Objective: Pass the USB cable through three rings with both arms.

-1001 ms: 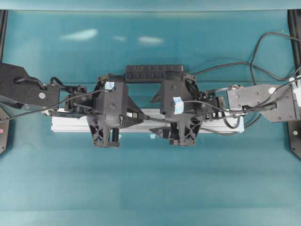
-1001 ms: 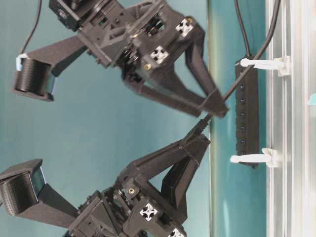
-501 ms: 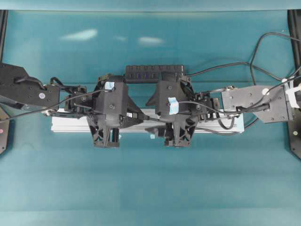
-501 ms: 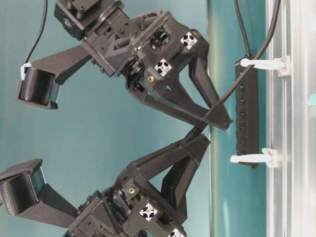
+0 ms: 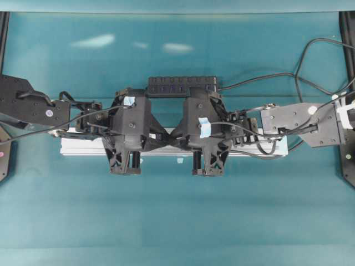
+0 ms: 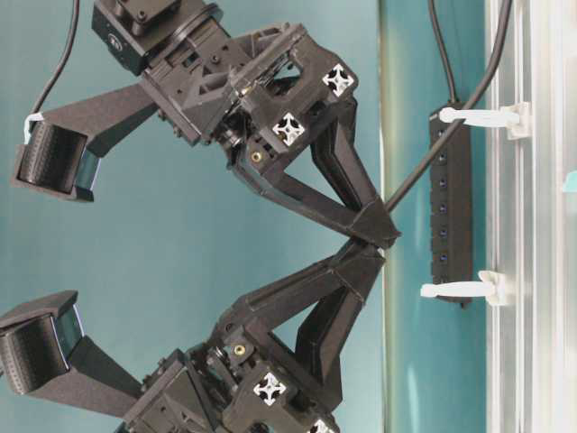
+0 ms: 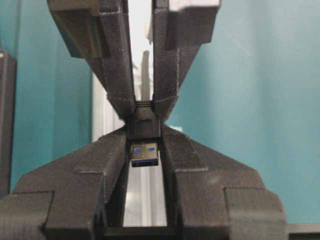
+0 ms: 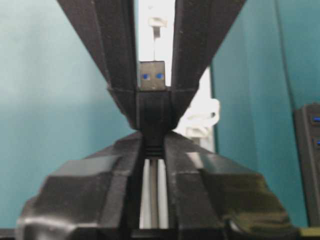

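Plug end of the USB cable (image 7: 145, 150) sits between the two arms, above the silver rail (image 5: 77, 147). Its long side runs from one arm toward the other, and its metal tip points toward the left arm. The left gripper (image 7: 145, 125) is squeezed tight on the plug's black body. The right gripper (image 8: 154, 127) is pinched tight on the cable, tip to tip with the left. A white ring (image 6: 460, 290) stands on the rail, near a black hub bar (image 5: 182, 86).

Two black arms (image 5: 33, 108) are seen, each marked with blue tape (image 5: 129, 101); thin black wires (image 5: 83, 117) are strung along them.
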`<state>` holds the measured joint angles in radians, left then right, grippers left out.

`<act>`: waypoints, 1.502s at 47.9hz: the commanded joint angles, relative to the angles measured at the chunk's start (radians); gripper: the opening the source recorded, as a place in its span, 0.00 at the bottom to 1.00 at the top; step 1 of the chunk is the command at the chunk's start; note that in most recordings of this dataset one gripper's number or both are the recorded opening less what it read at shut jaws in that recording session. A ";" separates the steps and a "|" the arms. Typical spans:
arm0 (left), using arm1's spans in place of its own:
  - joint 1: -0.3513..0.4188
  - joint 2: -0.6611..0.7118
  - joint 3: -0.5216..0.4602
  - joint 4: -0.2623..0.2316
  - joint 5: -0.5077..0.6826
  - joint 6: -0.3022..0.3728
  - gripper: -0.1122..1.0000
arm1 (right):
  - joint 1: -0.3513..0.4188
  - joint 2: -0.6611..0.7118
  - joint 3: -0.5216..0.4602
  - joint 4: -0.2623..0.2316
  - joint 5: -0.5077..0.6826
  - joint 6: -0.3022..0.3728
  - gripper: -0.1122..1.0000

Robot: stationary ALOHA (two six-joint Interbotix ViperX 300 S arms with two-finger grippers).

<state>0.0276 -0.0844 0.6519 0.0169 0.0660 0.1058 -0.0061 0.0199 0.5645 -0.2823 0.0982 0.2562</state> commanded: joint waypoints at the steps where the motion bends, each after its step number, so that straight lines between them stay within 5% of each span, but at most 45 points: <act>1: 0.005 -0.015 -0.009 0.002 -0.005 -0.002 0.27 | 0.011 -0.009 -0.025 0.003 -0.003 0.011 0.03; 28: 0.021 -0.044 0.040 0.002 -0.005 -0.117 0.28 | 0.012 0.012 -0.081 -0.002 0.219 0.000 0.03; 42: 0.021 -0.150 0.130 0.002 -0.005 -0.144 0.94 | 0.011 0.029 -0.118 -0.005 0.342 -0.006 0.03; 62: 0.021 -0.316 0.262 0.002 -0.003 -0.239 0.89 | -0.031 0.089 -0.204 -0.029 0.541 -0.011 0.03; 72: 0.023 -0.336 0.282 0.002 0.011 -0.255 0.89 | -0.035 0.135 -0.232 -0.023 0.566 -0.078 0.03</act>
<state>0.0506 -0.4080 0.9388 0.0153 0.0690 -0.1442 -0.0353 0.1503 0.3528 -0.3037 0.6581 0.2056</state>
